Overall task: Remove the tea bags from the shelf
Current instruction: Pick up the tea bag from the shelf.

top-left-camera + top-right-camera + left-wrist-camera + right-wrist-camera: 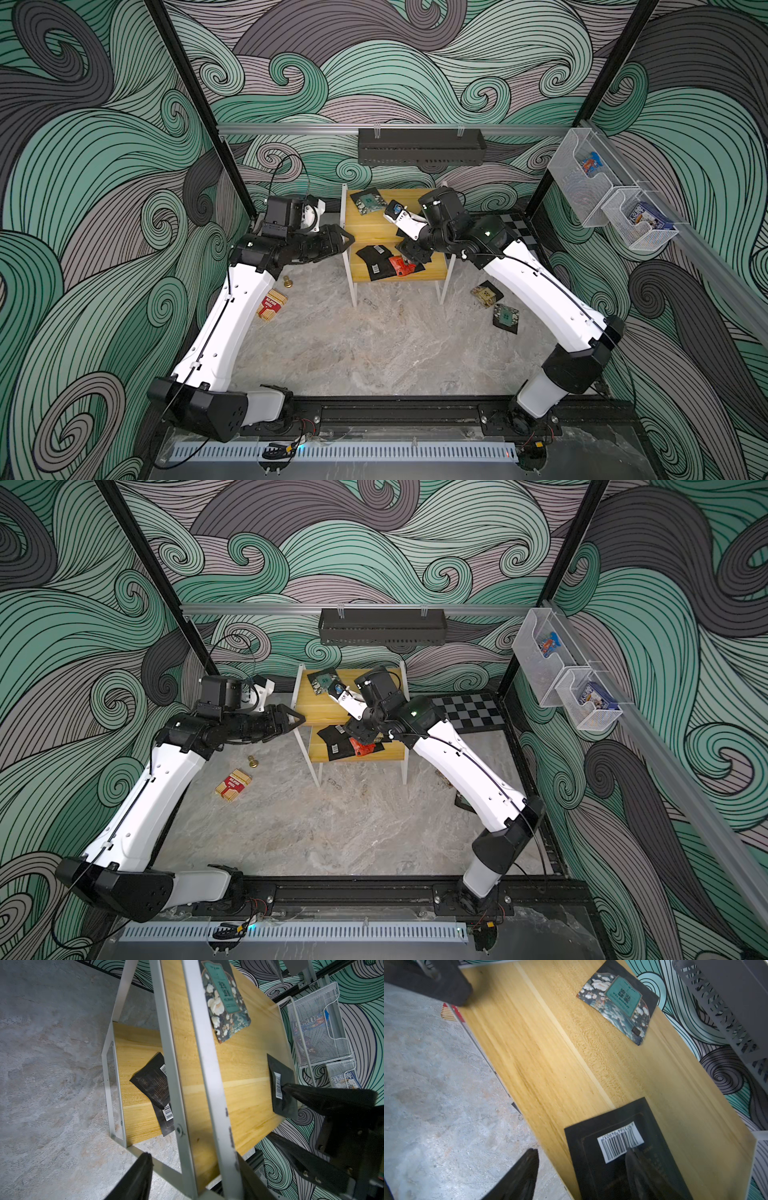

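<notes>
The shelf [376,226] has two yellow boards in a white frame. A teal tea bag [368,201] [618,1001] lies on the top board. At that board's front edge lies a black tea bag [593,1147] with a barcode. My right gripper [583,1160] is open: one finger rests on this bag, the other hangs past the board edge. On the lower board are black tea bags [376,259] [151,1082] and a red one [401,266]. My left gripper [193,1167] [345,239] is open, straddling the shelf's left frame post.
A tan tea bag [484,294] and a teal tea bag [505,316] lie on the table right of the shelf. A red-and-tan box [272,305] and brass pieces [287,282] sit left. A black wall tray [422,145] hangs behind; wire baskets [582,178] hang on the right wall.
</notes>
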Robot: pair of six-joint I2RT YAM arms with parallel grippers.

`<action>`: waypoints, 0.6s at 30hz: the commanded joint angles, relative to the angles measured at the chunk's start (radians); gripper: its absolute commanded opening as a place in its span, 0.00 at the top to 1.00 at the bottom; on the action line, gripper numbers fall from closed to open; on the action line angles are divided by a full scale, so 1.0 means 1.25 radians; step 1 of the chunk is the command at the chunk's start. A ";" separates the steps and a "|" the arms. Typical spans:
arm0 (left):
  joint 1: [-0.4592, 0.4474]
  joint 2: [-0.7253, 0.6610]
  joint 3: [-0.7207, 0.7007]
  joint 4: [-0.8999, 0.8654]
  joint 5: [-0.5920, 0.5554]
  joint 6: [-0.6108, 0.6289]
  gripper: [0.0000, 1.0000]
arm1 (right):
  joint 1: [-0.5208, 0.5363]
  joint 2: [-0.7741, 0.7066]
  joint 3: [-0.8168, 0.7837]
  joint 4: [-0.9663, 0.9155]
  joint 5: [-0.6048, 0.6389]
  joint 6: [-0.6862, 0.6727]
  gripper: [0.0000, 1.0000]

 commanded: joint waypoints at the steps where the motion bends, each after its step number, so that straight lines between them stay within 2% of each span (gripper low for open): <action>1: 0.005 -0.013 -0.004 0.007 0.010 0.000 0.40 | 0.007 -0.031 -0.027 -0.007 -0.005 0.015 0.35; 9: 0.006 -0.015 -0.007 0.008 0.010 -0.001 0.40 | 0.010 -0.066 -0.070 0.016 0.001 0.010 0.53; 18: 0.006 -0.016 -0.008 0.008 0.012 -0.002 0.40 | 0.011 -0.077 -0.068 0.024 -0.001 0.012 0.66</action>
